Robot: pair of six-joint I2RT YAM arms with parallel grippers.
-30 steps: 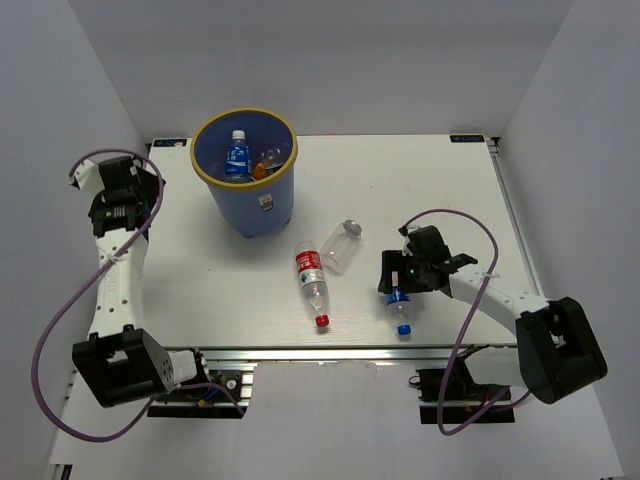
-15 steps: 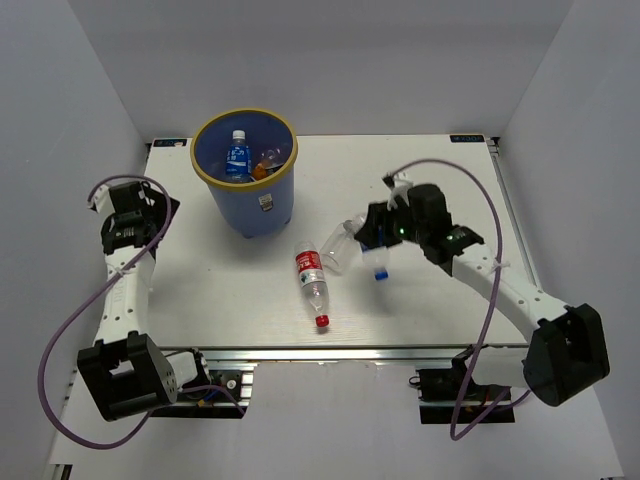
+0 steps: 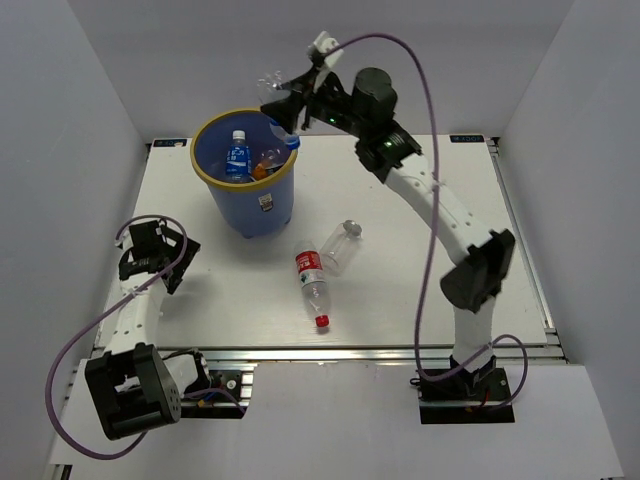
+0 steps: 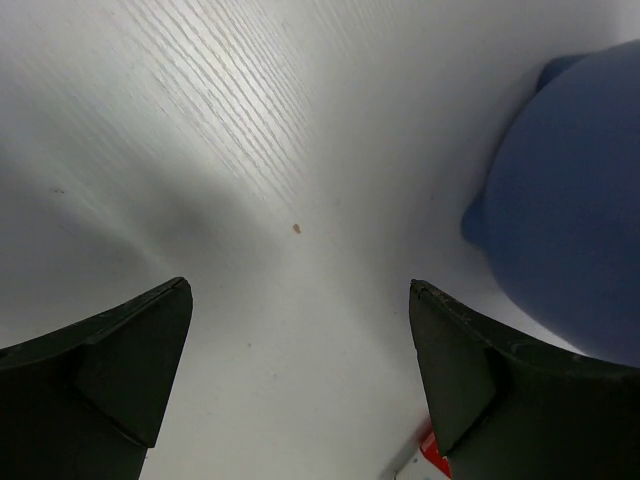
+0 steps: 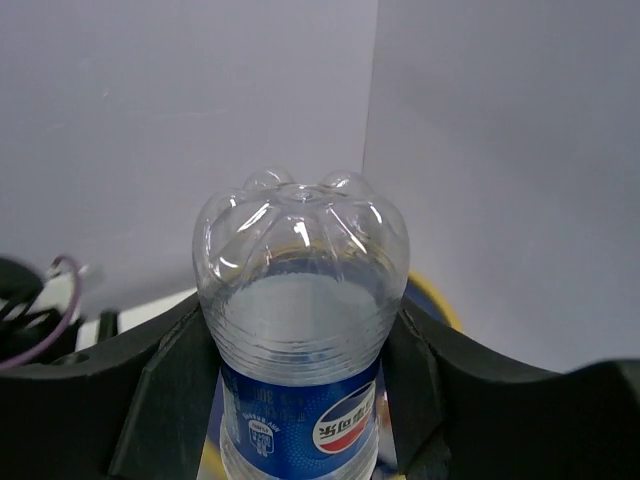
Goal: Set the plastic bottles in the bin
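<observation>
Plastic bottles (image 3: 311,277), five visible: two in bin (image 3: 235,205), upper left; two lying on bench (image 3: 420,300), centre; fifth bottle (image 5: 300,300) pinched by right end effector (image 5: 300,400) over bin rim. Left end effector (image 3: 160,262) spread, lower left.

Picked up the blue-labelled bottle (image 5: 300,300) from the table's (image 3: 450,220) near right with the right gripper (image 3: 289,109). Carried it far and left, now cap-down above the bin's (image 3: 206,176) right rim. Drew the left gripper (image 4: 300,300) nearer.
</observation>
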